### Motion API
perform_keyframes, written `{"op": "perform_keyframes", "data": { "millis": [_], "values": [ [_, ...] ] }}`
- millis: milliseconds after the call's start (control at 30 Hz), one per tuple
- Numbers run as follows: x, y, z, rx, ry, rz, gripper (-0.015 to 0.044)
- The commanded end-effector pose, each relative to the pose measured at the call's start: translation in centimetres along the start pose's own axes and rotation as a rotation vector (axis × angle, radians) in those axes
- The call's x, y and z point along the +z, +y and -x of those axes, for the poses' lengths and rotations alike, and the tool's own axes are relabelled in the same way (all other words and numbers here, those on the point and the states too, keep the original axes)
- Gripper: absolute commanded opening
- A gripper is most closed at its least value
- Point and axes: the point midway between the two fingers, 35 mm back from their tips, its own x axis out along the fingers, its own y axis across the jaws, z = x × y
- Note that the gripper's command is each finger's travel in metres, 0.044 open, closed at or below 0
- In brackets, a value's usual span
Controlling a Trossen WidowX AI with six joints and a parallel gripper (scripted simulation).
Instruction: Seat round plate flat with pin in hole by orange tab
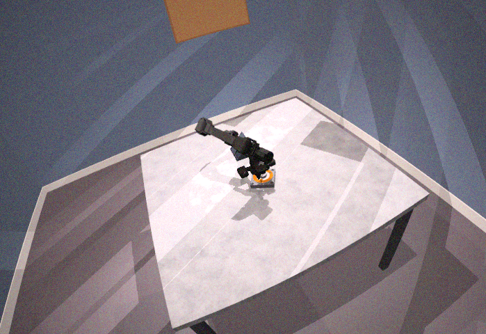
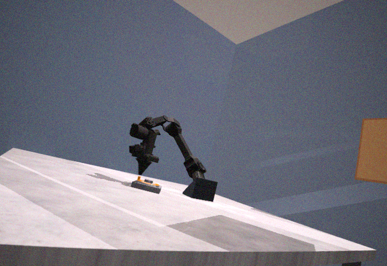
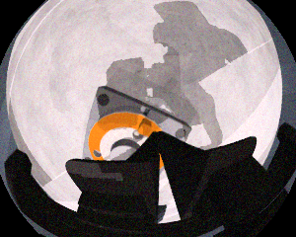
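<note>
Hand (image 2: 142, 172): your fingers are shut tight w/ nothing between them, tapering to one point. In the exterior view that point hangs left of frame centre, aimed down, w/ a visible gap above the plate (image 2: 146, 182); no contact seen. In the wrist view the closed fingers fill the lower centre as a dark wedge and cover the plate's lower-right part.

Plate: orange ring, lying on the grey square base (image 2: 145, 187). Wrist view puts it centre-left (image 3: 109, 126), w/ the pale post (image 3: 122, 146) inside the ring. Exterior view shows an orange bump at the plate's left end, standing higher than the rest; probably the tab, but too small to be sure. You cannot tell from any view whether the pin is in the hole, or whether the plate is flat or tilted.

Base: rests on the tabletop (image 2: 74, 213), just left of the arm's black mount (image 2: 200, 189). In the top view it sits near frame centre (image 1: 270, 181), partly under the arm (image 1: 235, 143), which runs in from the upper left.

Surroundings: arm shadow falls on the tabletop below the base in the top view. An orange panel (image 2: 382, 151) hangs on the wall at the exterior view's right edge.
</note>
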Motion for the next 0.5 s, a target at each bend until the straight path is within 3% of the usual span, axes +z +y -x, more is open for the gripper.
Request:
{"op": "perform_keyframes", "data": {
  "millis": [0, 133, 467],
  "values": [
    [0.2, 0.1, 2.2, 0.006, -0.01, -0.005, 0.0],
    [-0.1, 0.1, 3.7, 0.006, -0.01, -0.005, 0.0],
    [0.0, 0.2, 2.9, 0.003, -0.012, 0.002, 0.0]
  ]
}}
